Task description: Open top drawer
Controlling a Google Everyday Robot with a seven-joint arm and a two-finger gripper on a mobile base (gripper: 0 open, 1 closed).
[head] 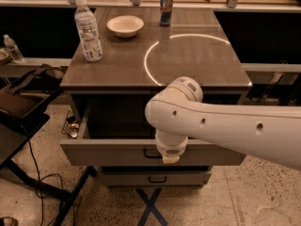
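The top drawer point(113, 153) stood open. Its grey front panel was well forward of the front edge of the cabinet point(117, 72), and the dark inside of its box showed between the panel and that edge. The small dark handle point(149, 154) sat at the middle of the panel.

The gripper point(170, 159) hung just in front of the cabinet, at the face of the panel and just right of the handle. It was at the end of the white arm point(225, 126), which came in from the cabinet's right side. The round wrist covered it, so I could not tell if the gripper, now closed, touched the handle.

A lower drawer point(188, 178) sat further back under the open one.

On the cabinet's top, a water bottle point(88, 29) stood near the left edge, a bowl point(125, 25) behind it, and a can point(165, 2) at the back edge. In front of the cabinet the speckled floor point(244, 197) lay open, with a blue tape cross point(149, 206). At the cabinet's left, a dark table point(19, 131) and cables point(35, 173) came near the drawer's left corner.
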